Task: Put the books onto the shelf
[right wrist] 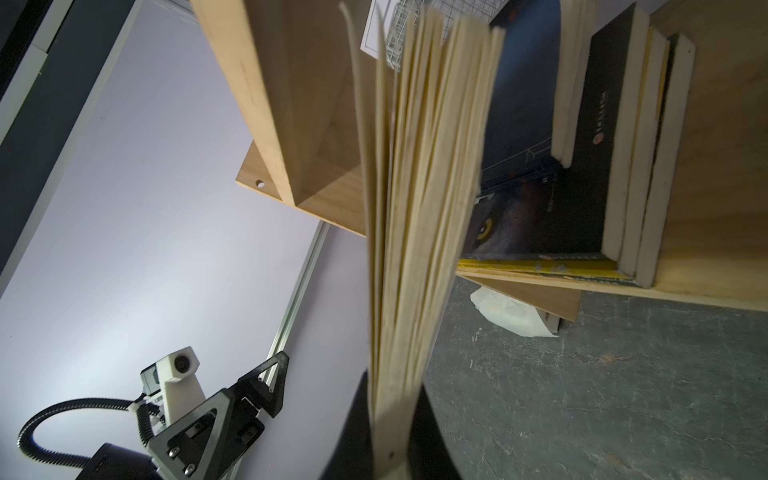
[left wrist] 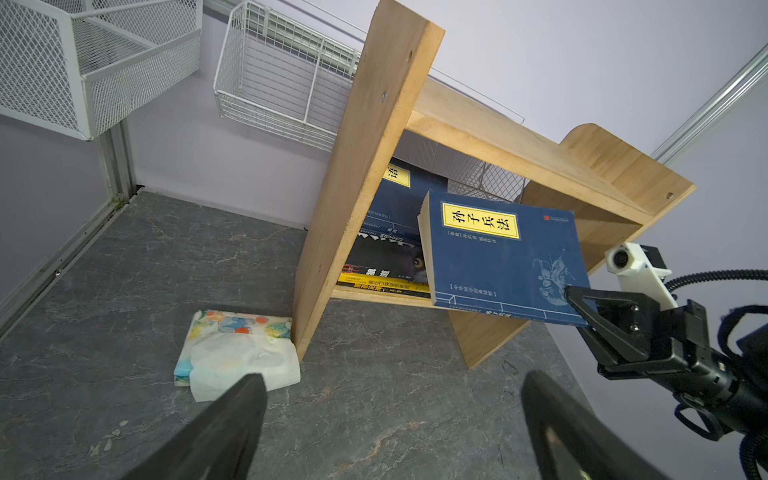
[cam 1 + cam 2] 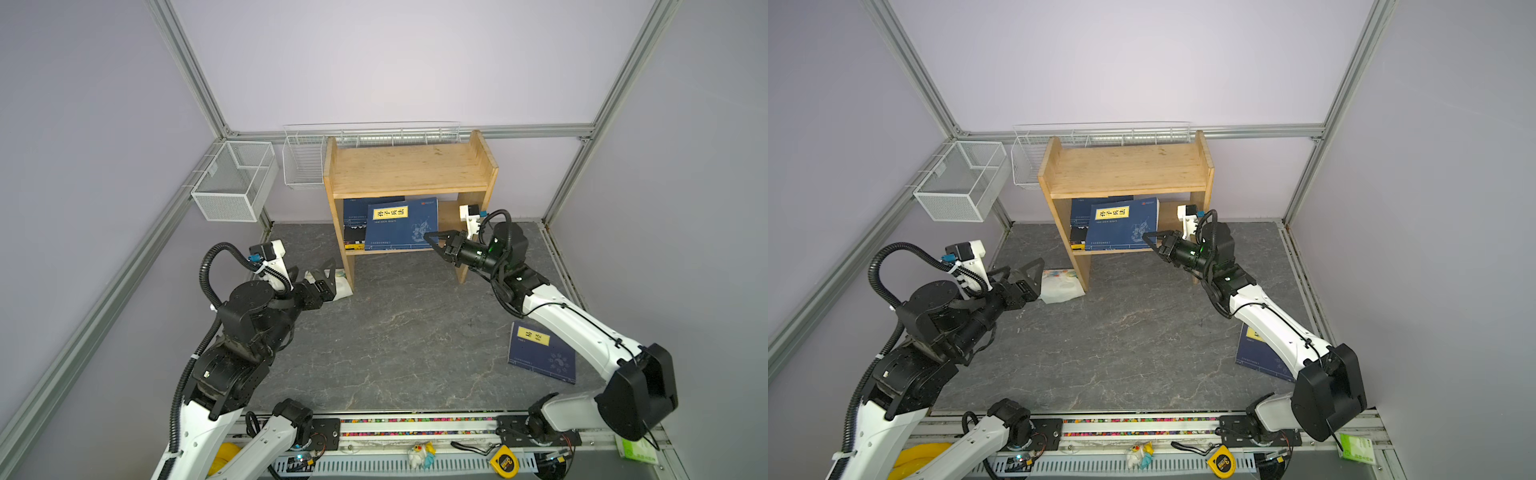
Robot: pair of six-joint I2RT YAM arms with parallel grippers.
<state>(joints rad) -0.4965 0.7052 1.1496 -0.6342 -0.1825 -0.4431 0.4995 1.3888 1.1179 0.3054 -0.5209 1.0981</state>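
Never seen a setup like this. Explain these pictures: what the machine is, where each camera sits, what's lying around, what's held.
This is a robot with two arms, each ending in a two-fingered gripper. Two pictures look down from overhead, nearly alike; the other two come from cameras on the wrists. On the grey table stands a wooden shelf. The right gripper is shut on a navy book, which stands tilted in the lower compartment, in front of other books; its wrist view shows that book's page edges close up. The left gripper is open and empty, near a white floral packet. A second navy book lies flat on the table.
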